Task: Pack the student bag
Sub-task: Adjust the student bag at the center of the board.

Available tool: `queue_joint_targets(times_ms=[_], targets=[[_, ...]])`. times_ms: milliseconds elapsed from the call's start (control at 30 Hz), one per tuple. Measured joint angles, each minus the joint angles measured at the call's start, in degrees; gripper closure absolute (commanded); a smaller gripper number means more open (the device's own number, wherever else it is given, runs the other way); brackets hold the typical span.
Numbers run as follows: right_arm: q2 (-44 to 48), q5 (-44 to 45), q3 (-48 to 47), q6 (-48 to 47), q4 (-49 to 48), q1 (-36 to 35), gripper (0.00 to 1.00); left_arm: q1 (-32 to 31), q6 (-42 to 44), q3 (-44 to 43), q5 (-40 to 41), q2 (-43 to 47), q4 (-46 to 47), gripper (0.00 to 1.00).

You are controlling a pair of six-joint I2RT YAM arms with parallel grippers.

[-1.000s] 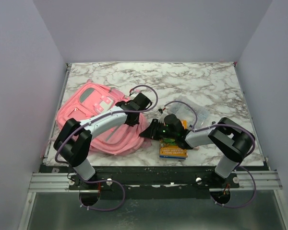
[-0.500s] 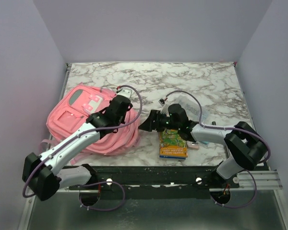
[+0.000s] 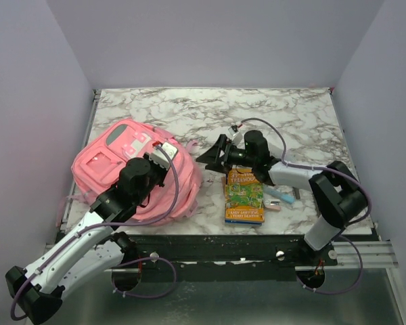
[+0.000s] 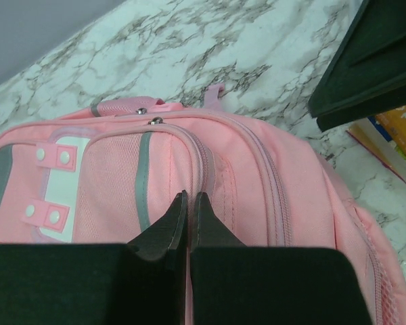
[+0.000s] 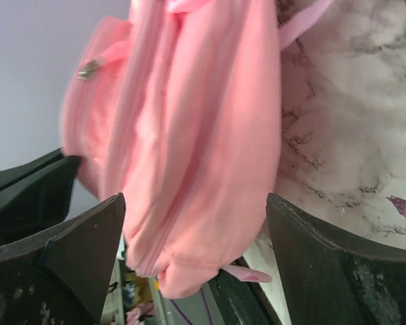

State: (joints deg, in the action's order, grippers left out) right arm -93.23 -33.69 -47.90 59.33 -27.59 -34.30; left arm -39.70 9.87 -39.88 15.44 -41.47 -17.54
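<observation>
The student bag (image 3: 115, 159) is a large pink backpack lying on the left of the marble table. It fills the left wrist view (image 4: 257, 183), with its grey-trimmed pocket and white patch to the left. My left gripper (image 3: 164, 156) grips the bag's right side, shut (image 4: 189, 198), with pink fabric pinched between its fingers. My right gripper (image 3: 213, 152) stands just right of the bag, open wide and apart from it. In the right wrist view the bag's pink end (image 5: 189, 135) lies ahead of the spread jaws (image 5: 195, 200), and neither finger touches it.
A colourful book (image 3: 243, 196) lies flat near the front edge, right of the bag; its corner shows in the left wrist view (image 4: 399, 128). Small blue and pink items (image 3: 282, 196) lie beside it. Grey walls enclose the table on three sides.
The right gripper has opened and risen, moving slightly towards the back of the table. The left arm swung towards the near left, its gripper still shut on the bag. The bag has shifted and stands fuller.
</observation>
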Motion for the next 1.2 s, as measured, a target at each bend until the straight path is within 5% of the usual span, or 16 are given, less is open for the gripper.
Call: queue_joint_targets(times_ms=[200,333,567,900,933,1000,1067,1200], targets=[[-10.43,-2.23,2.03,8.7,-9.27,-0.26,0.13,0.0,0.72,1.31,-4.48,1.92,2.78,1.0],[-16.33,-3.56,2.12,13.22,-15.26,-0.92,0.24,0.0,0.74,2.03,-6.84,3.06,3.63,1.0],[-16.9,-1.95,4.0,19.39,-28.09,-2.78,0.96,0.0,0.57,2.21,-9.01,2.78,4.85,1.0],[-3.74,13.14,14.51,13.49,-34.62,-1.99,0.99,0.09,-5.03,-3.34,-6.14,-8.72,10.67,0.98],[-2.12,15.39,15.8,12.39,-35.58,-1.99,0.99,0.74,-7.08,-5.99,-6.16,-10.99,10.01,0.92],[-0.46,19.04,16.92,10.34,-37.75,-2.23,0.99,2.25,-9.9,-9.73,-6.45,-13.53,8.87,0.53],[-0.39,21.51,16.9,8.17,-39.65,-2.95,0.99,5.99,-13.79,-14.29,-8.5,-16.09,6.29,0.3],[-1.16,27.87,16.92,2.49,-41.64,-7.43,0.99,11.23,-19.43,-16.0,-10.97,-16.17,1.03,0.06]])
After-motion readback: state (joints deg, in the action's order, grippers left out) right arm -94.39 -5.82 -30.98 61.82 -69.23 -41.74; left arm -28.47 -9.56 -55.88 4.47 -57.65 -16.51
